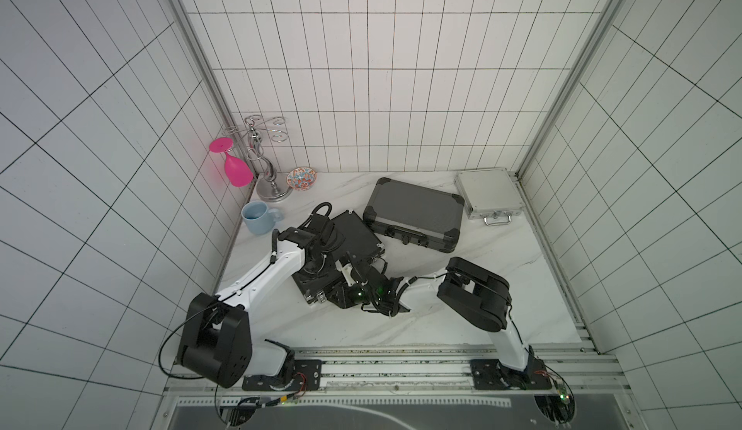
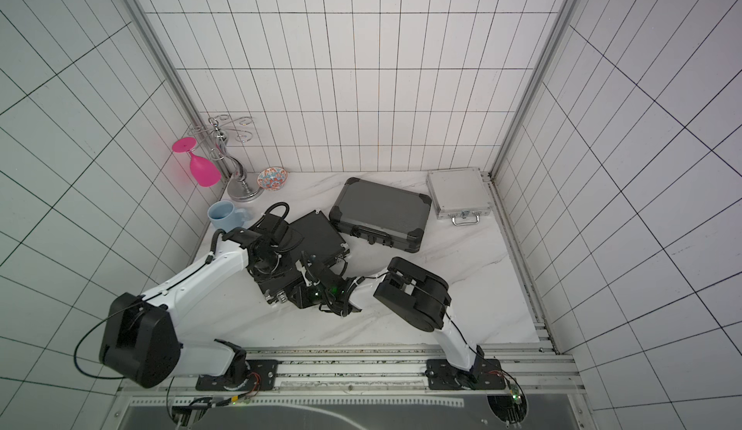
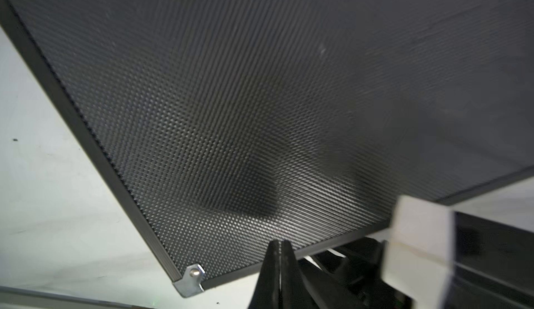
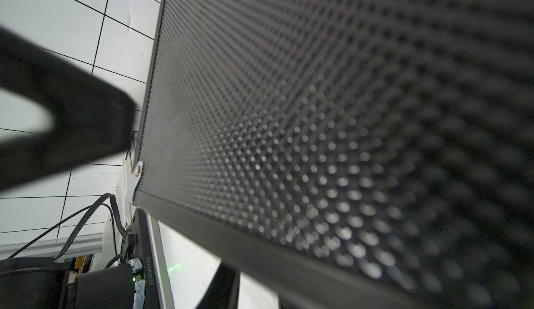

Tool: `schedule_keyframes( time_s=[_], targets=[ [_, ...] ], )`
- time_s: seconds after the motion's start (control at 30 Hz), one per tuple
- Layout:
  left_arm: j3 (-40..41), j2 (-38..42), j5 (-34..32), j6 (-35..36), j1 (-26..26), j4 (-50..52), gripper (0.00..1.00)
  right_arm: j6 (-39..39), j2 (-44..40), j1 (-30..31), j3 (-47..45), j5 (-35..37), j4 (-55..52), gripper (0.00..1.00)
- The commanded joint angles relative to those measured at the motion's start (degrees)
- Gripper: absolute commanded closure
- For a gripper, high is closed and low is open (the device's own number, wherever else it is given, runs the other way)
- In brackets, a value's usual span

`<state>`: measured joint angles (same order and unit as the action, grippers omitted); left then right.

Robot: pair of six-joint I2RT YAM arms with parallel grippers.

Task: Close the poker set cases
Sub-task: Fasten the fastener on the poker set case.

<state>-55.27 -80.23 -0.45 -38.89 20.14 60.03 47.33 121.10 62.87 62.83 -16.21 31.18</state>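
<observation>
The flat black case (image 1: 357, 233) (image 2: 317, 231) lies left of centre, with both arms over it. Its dimpled lid (image 3: 231, 105) fills both wrist views and looks tilted; how far it stands off the base I cannot tell. My left gripper (image 3: 279, 247) is shut and empty, its tips at the lid's rim beside a silver corner piece (image 3: 190, 278). My right gripper (image 4: 257, 281) (image 1: 353, 265) comes in from the front right. One of its fingers (image 4: 224, 287) shows beyond the rim, with tiled wall in the gap. The dark grey case (image 1: 413, 211) and the silver case (image 1: 488, 193) lie closed.
A blue mug (image 1: 257, 217) stands just left of the black case. Behind it in the back left corner are a chrome glass rack (image 1: 267, 167) with a pink glass (image 1: 237, 167) hanging on it and a patterned bowl (image 1: 301, 179). Tiled walls close in three sides.
</observation>
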Motion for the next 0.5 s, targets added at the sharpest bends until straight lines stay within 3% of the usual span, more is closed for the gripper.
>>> schedule_keyframes(
  time_s=[0.0,0.27,0.47],
  targets=[
    [2.2,-0.5,-1.9,0.4,-0.5,-1.5,0.96,0.2,0.5,-2.4,-1.6,4.6,-2.9,0.74],
    [2.6,-4.2,-3.7,3.8,-1.2,1.5,0.96,0.0,0.0,-2.1,-0.3,3.7,-3.4,0.69],
    [7.4,-6.9,-1.7,4.0,-0.9,-0.1,0.96,-1.5,1.2,-1.5,1.3,4.3,-4.7,0.69]
  ],
)
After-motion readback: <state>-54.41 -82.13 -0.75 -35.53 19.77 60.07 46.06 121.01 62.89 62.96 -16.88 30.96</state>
